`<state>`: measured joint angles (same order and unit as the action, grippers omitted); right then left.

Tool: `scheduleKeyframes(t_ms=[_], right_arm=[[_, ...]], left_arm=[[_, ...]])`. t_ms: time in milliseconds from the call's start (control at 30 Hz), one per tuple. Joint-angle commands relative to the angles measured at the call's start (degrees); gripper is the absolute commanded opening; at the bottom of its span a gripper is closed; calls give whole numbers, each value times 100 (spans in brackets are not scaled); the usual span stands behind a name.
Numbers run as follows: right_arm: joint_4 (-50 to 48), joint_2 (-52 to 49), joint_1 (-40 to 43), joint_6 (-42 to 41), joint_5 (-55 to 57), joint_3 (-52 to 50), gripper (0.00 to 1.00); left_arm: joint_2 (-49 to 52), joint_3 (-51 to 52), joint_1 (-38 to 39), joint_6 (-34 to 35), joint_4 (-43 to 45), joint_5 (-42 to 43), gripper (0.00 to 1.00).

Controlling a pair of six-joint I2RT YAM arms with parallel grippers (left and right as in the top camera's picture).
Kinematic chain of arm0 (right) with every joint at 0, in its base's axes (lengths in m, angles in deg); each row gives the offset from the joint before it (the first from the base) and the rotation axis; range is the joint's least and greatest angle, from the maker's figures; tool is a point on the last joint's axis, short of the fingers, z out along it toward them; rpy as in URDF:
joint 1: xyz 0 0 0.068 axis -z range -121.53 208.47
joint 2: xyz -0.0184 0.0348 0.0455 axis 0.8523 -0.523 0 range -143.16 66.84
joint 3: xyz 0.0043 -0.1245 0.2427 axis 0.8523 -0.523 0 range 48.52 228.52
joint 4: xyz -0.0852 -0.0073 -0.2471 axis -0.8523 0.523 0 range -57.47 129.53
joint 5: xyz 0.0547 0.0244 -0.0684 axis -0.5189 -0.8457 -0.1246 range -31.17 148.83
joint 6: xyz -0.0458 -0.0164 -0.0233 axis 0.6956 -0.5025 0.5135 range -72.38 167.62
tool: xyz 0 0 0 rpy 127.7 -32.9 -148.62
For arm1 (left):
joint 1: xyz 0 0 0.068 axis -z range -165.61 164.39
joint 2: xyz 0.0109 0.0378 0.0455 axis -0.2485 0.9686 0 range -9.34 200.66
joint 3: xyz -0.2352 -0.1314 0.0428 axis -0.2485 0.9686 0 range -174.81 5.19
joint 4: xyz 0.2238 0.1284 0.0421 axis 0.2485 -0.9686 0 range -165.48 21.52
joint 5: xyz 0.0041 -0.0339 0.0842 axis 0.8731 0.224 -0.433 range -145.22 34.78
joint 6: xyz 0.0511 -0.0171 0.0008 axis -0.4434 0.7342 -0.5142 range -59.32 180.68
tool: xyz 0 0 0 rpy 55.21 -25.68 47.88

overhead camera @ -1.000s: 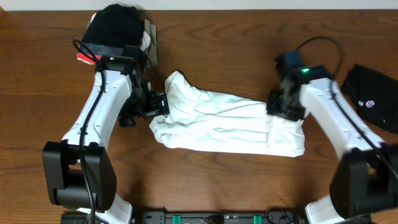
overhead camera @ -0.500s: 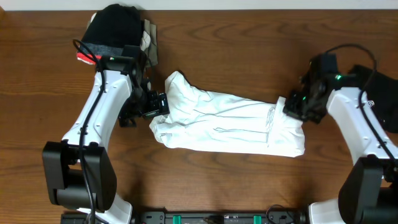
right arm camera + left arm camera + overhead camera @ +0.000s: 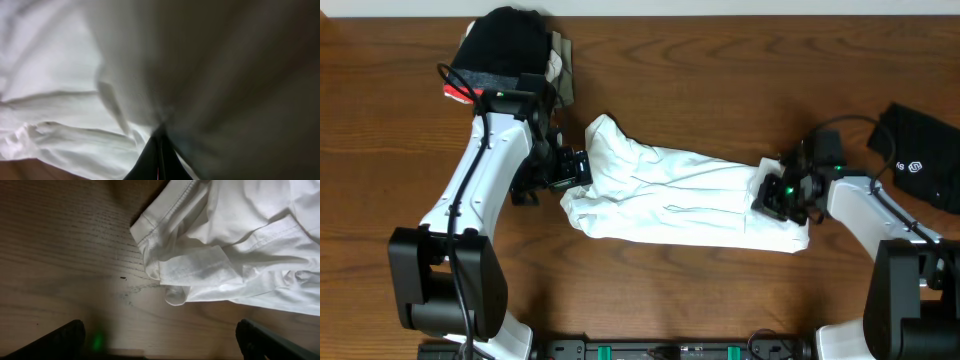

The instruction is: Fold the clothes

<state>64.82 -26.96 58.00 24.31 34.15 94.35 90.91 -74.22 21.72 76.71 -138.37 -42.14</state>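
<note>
While the left hand [image 3: 580, 168] gapes wide beside the white shirt [image 3: 670, 200], the right hand [image 3: 782, 196] pinches its opposite end.

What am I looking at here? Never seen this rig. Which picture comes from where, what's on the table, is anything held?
Two white robot arms stand at a wooden table, and each ends in a two-finger gripper. The wide picture comes from a fixed camera above the table. The other two come from small cameras on the wrists, looking along the fingers.

A crumpled white shirt lies in the middle. A black garment with a white logo lies at the right edge, and a dark pile sits at the top left.

The left gripper is open beside the shirt's left end and holds nothing. Its wrist view shows the shirt's hem ahead of the spread fingertips. The right gripper is shut at the shirt's right end and seems to pinch the cloth, though its wrist view is blurred.
</note>
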Motion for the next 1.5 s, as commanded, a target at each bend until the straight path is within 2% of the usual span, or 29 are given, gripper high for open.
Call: scheduleKeyframes(t_ms=[0, 133, 300, 500, 633, 800, 967, 1133, 1267, 1467], right_arm=[[-42, -52, -120, -177, -214, -282, 1], [81, 46, -92, -168, -286, -216, 1], [656, 592, 13, 50, -431, 385, 1], [973, 997, 271, 844, -470, 914, 13], [962, 706, 616, 1263, -597, 789, 13], [719, -2, 968, 1943, -1355, 730, 10], [258, -721, 1097, 2258, -2000, 730, 9], [-138, -1231, 1102, 2603, -2100, 730, 8], [-153, -1250, 1139, 2852, -2149, 778, 7], [511, -640, 1362, 2855, -2964, 1196, 3]], left_arm=[[9, -31, -20, -96, -17, -70, 98], [9, -31, -20, -96, -20, -72, 98], [9, -31, -20, -96, -37, -72, 98], [9, -31, -20, -96, -37, -70, 98], [7, -31, -20, -96, -59, -72, 98], [7, -31, -20, -96, -59, -72, 98], [9, -31, -20, -98, -61, -72, 98], [9, -31, -20, -96, -63, -70, 98], [9, -31, -20, -96, -63, -72, 98], [9, -31, -20, -101, -85, -72, 98]])
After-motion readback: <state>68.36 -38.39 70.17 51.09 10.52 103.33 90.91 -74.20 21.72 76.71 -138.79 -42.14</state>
